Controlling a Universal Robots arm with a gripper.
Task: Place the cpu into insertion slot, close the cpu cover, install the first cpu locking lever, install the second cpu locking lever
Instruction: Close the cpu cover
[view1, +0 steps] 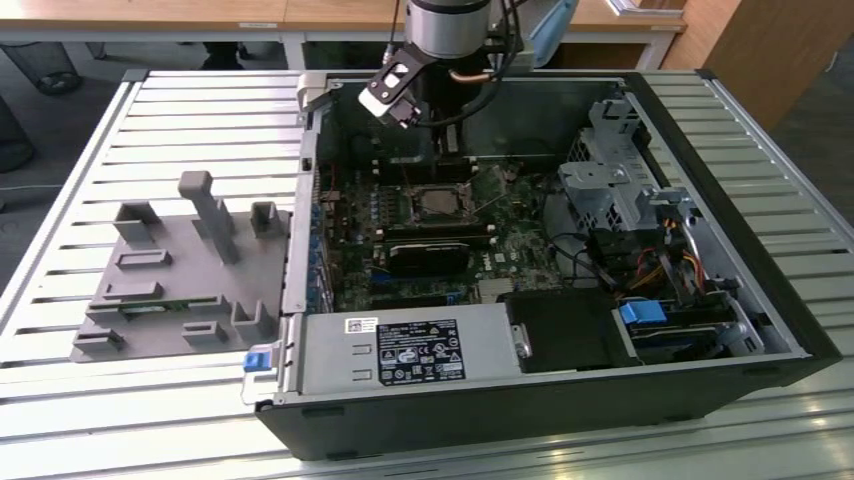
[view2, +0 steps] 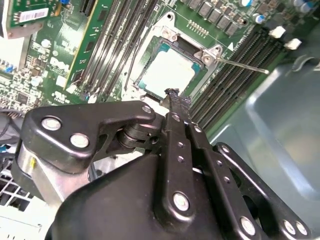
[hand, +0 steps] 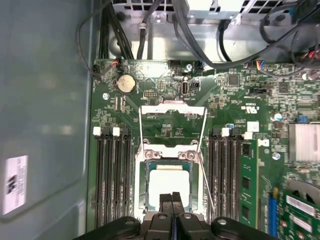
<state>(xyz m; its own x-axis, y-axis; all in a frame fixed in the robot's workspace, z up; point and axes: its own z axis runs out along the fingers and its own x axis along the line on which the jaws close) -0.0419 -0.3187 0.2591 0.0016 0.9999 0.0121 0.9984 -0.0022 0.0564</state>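
cpu (hand: 169, 186): pale silver-grey metal top, smooth, satin sheen.
insertion slot (hand: 170, 150): bright silver metal frame; dark, dull plastic inside it.
cpu cover (hand: 172, 108): thin silver sheet metal, lightly shiny.
locking lever (view2: 240, 65): thin bare metal wire, bright.
circuit board (hand: 225, 95): green, glossy lacquered face.
memory slots (hand: 112, 180): black plastic, dull.
tool (view2: 172, 92): black, smooth, semi-matt; shiny metal screw heads.
bench (view1: 174, 110): pale slatted metal, brushed sheen.
fixture (view1: 174, 270): grey plastic, matt.
case (view1: 534, 410): black matt outside, bare grey sheet metal inside.
power supply (view1: 334, 350): grey sheet metal, paper-like label.
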